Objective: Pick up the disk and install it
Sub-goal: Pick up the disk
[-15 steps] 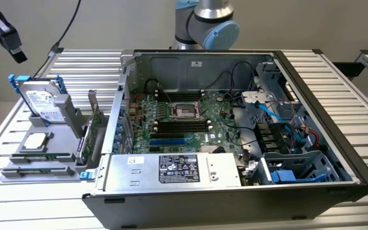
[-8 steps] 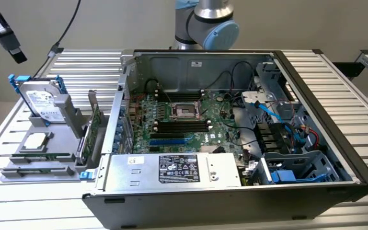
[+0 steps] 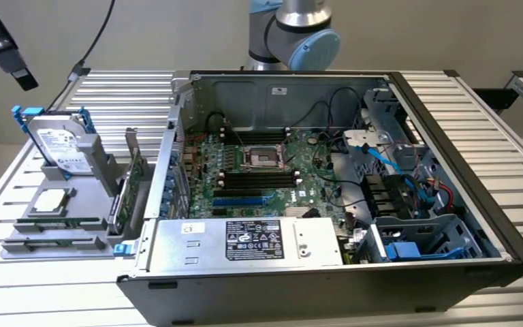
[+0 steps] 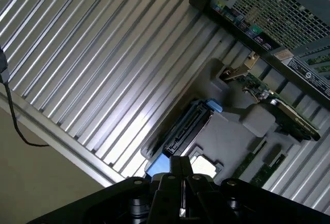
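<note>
Gripper (image 3: 24, 80): upper left of the exterior view, high above the table, jaws pressed together, holding nothing.
Disk (image 3: 59, 144): left of the exterior view, standing on edge in the grey holder (image 3: 25, 242), white label facing the camera, blue carrier around its rim; well apart from the gripper and below it.
Neighbours: CPU chip (image 3: 48, 199) flat in the holder just in front of the disk; green cards (image 3: 133, 184) upright between the disk and the computer case (image 3: 334, 300).
Step, as judged: approach to the disk, no grasp made yet.
Doing it well: centre over the disk's top edge, turn the jaws to span its thin side, take hold on the carrier rather than the label.
Risk, as judged: tilting the disk in its slot, or brushing the upright cards near it.
</note>
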`<state>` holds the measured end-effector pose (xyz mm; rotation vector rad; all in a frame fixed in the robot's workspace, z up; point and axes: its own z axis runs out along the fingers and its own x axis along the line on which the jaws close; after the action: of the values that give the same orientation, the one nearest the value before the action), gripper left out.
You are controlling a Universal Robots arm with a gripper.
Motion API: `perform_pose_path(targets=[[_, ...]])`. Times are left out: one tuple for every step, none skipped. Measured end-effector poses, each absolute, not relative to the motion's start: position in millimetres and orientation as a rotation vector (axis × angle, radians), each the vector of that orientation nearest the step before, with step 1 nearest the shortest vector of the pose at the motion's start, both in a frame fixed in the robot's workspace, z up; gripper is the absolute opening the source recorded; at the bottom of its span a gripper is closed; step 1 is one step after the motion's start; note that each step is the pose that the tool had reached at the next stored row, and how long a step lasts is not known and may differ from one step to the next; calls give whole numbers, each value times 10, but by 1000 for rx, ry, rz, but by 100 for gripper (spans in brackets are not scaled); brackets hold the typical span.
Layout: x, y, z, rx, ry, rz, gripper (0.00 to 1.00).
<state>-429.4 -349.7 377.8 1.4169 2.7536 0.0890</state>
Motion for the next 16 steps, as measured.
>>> perform_pose_path(targets=[[-4294, -3497, 3778, 1435, 2744, 88, 11], [-4295, -3497, 3778, 1452, 2735, 88, 11], [-4296, -3497, 3778, 1470, 2725, 87, 11], [-4296, -3497, 3778, 1487, 2715, 87, 11], [-4297, -3497, 3778, 1505, 2705, 86, 11], [-4297, -3497, 3777, 1524, 2694, 86, 11], [-4298, -3497, 3778, 1541, 2684, 85, 11], [-4299, -3497, 3778, 1559, 2674, 85, 11], [-4299, -3497, 3778, 1576, 2663, 84, 11], [-4300, -3497, 3778, 1594, 2652, 84, 11], [-4300, -3497, 3777, 1611, 2641, 83, 11], [-4301, -3496, 3777, 1629, 2630, 82, 11], [-4301, -3497, 3777, 1646, 2619, 82, 11], [-4301, -3497, 3777, 1663, 2608, 81, 11], [-4302, -3497, 3777, 1681, 2596, 81, 11], [-4302, -3497, 3777, 1698, 2584, 80, 11]])
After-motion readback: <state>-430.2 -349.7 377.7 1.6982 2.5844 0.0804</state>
